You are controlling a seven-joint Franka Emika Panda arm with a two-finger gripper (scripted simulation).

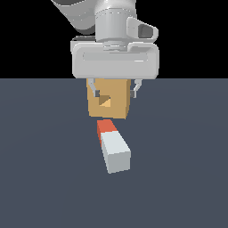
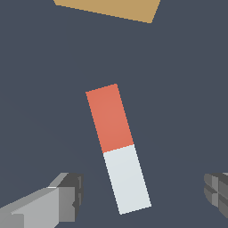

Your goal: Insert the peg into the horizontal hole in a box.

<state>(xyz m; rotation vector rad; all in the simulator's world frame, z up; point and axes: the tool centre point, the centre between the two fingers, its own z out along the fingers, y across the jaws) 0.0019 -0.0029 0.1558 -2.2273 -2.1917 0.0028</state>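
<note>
Nothing of the task is done yet, as I judge it. Exterior view: the peg [image 1: 113, 146] lies flat on the floor [image 1: 40, 178], red end toward the box [image 1: 109, 99], a short gap between them. The hole [image 1: 105, 100] shows dark on the box's near face, empty. My gripper [image 1: 115, 93] hangs high above the floor, fingertips showing either side of the box in this picture, touching nothing I can see. Grasp, lift, align, insert all left.

Wrist view: I look straight down. The peg [image 2: 118, 148] lies between my two fingers [image 2: 67, 196], slightly skewed, white half nearest them. Fingers spread wide, well clear of the peg on both sides, holding nothing. The box's [image 2: 111, 9] edge sits beyond the red end. Hand points down, roughly centred over the white half.
</note>
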